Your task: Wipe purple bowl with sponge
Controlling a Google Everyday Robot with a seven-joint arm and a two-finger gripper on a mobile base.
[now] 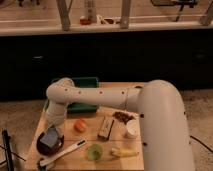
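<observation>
Grey-blue sponge [49, 137] sits inside the bowl [50, 143] at about 8 o'clock on the wooden table [131, 161], with the gripper [52, 129] directly above it at the end of the white arm [90, 95]; the claw is shut, but whether it is pinching the pad cannot be told, as the wrist hides it. The arm reaches in from the robot's body at 3 o'clock and bends down past a green tray [82, 82] at 11 o'clock. A red apple lies just beside the bowl toward centre, a brown block [105, 127] stands near the middle, a white cup [131, 131] is at 3 o'clock, and a brush [62, 153], a green cup [93, 151] and a banana [123, 152] line the near edge around 6 o'clock. By its look, the sponge should be light and soft, yielding under pressure, best pinched across its short sides from above. The bowl appears rigid, glossy and probably slick, and light enough to skid across the wood if the wipe pushes sideways rather than down.
</observation>
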